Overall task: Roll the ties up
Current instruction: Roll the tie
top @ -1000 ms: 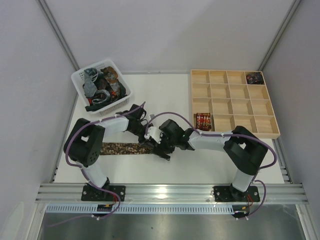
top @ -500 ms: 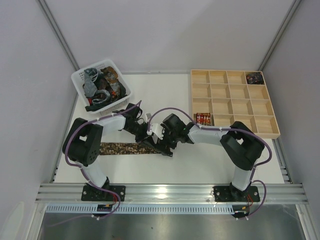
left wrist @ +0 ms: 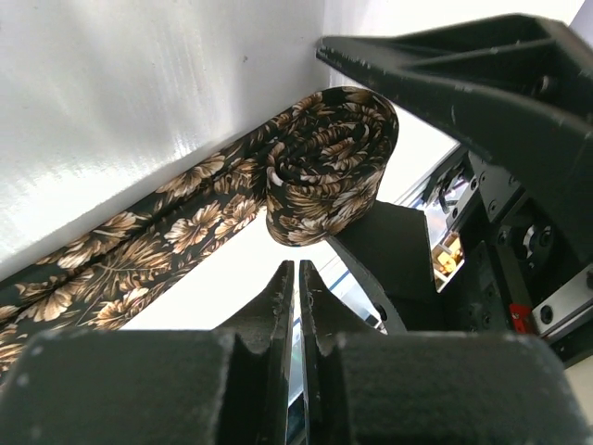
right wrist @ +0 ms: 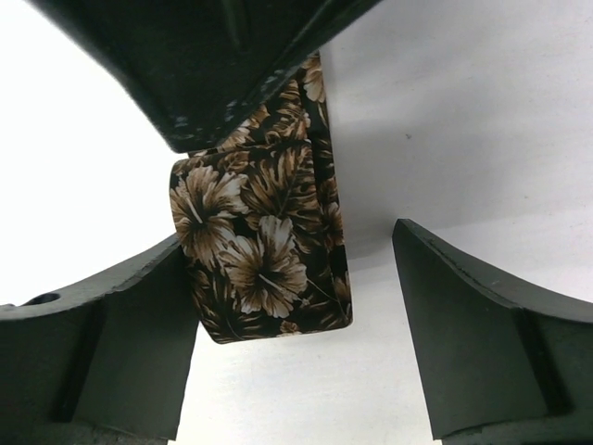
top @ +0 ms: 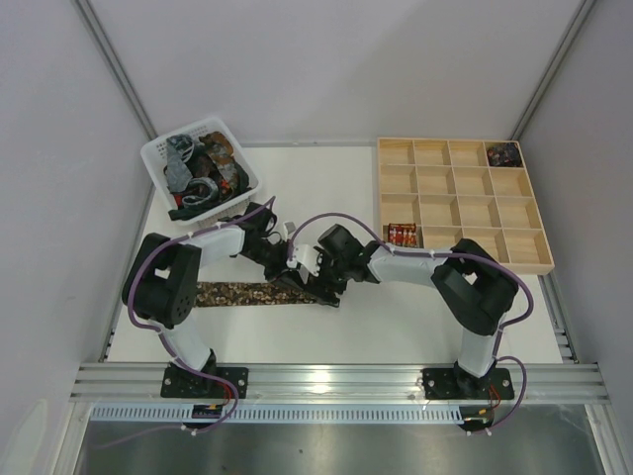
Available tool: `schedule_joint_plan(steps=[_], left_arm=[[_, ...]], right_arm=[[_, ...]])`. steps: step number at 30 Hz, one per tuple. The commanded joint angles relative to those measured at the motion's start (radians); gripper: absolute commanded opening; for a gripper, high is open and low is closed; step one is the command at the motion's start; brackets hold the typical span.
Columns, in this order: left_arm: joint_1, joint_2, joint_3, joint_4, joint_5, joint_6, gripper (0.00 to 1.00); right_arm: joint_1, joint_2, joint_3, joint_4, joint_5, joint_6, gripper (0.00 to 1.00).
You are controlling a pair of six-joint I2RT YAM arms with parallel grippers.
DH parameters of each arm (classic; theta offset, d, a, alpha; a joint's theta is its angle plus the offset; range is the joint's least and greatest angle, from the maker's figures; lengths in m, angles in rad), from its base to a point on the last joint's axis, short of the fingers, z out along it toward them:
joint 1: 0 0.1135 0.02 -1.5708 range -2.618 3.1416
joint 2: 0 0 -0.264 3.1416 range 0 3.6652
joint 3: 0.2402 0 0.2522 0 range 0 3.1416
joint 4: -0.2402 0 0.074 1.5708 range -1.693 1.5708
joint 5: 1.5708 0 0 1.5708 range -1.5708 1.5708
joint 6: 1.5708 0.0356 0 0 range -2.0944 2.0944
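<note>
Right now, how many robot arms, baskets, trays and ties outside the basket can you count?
Robot arms: 2
White basket: 1
Wooden tray: 1
Rolled ties in tray: 2
Flowery tie on table: 1
Total: 7

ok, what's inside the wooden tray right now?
Two rolled ties: a red roll in the near-left compartment, a dark roll far-right. Other compartments look bare; the right arm covers the tray's near-left edge.

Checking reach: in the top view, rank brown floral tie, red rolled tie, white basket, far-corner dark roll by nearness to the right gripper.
1. Brown floral fabric tie, between the fingers of the right gripper.
2. Red patterned rolled tie, wooden tray, near-left compartment.
3. White plastic basket, far left.
4. Dark rolled tie, tray's far-right corner.
</note>
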Motion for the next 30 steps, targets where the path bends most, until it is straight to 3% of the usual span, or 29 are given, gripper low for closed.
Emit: schedule_joint_plan(steps=[1,23,27,30], left_arm=[[0.018,-0.027,0.032,-0.001,0.031,0.032,0.09],[0.027,-0.064,0.012,-0.004,0.025,0.025,0.09],[0.027,-0.069,0.012,-0.001,0.027,0.023,0.09],[0.027,-0.07,0.007,0.001,0.028,0.02,0.09]], right_arm=[[0.022,-0.012,-0.025,-0.027,0.027,-0.028,0.81],[0.045,-0.023,-0.049,-0.037,0.101,-0.023,0.49],[0.05,-0.038,-0.051,-0.04,0.091,-0.016,0.54],[0.061,-0.059,-0.054,-0.035,0.096,0.0,0.7]])
